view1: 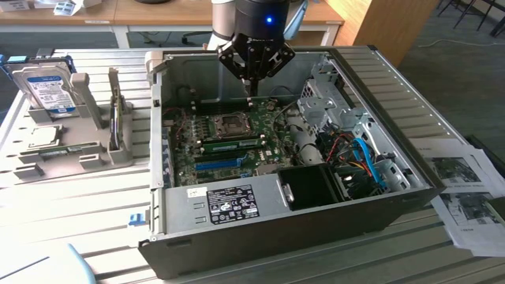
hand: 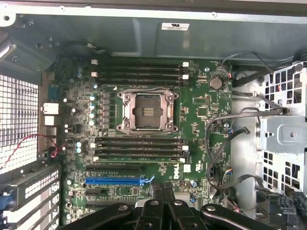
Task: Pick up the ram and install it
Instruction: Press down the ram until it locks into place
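My gripper (view1: 251,89) hangs shut over the back of the open computer case (view1: 410,177), well above the motherboard (view1: 268,155), and holds nothing. In the wrist view its fingertips (hand: 163,190) are pressed together above the board's edge near the blue slot (hand: 115,181). A narrow green ram stick (view1: 57,152) lies in the grey holder (view1: 118,155) outside the case, at the exterior view's left. A similar green stick (view1: 233,143) stands in a memory slot just below the open processor socket (view1: 231,123). Dark memory slots (hand: 139,149) flank the socket (hand: 146,111).
The holder also carries a hard drive (view1: 49,89) and a silver processor chip (view1: 44,136). Inside the case, at the exterior view's right, are a drive cage (view1: 332,97), loose cables (view1: 359,160) and a black fan shroud (view1: 316,186). Printed sheets (view1: 465,189) lie beside the case.
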`<control>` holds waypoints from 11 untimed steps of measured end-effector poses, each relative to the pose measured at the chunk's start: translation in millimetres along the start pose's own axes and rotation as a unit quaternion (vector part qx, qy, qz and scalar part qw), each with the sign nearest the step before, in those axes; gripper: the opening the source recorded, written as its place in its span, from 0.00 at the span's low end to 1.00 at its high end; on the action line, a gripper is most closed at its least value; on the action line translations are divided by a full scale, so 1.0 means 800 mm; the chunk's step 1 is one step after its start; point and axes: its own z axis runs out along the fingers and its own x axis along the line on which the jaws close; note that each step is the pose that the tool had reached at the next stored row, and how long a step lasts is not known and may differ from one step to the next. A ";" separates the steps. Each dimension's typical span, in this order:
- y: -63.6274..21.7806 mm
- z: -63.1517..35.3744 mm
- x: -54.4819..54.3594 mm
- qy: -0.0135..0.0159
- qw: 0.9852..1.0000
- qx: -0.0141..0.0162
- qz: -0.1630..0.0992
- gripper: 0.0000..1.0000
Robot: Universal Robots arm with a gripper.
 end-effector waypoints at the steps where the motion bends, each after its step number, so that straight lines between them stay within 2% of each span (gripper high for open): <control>1: 0.000 0.000 0.000 0.000 1.000 0.000 0.000 0.09; 4: 0.000 0.000 0.000 0.002 1.000 0.000 0.000 0.09; 8: 0.000 0.000 0.000 0.008 1.000 0.000 0.000 0.09; 11: 0.000 0.000 0.000 0.011 1.000 0.000 0.000 0.09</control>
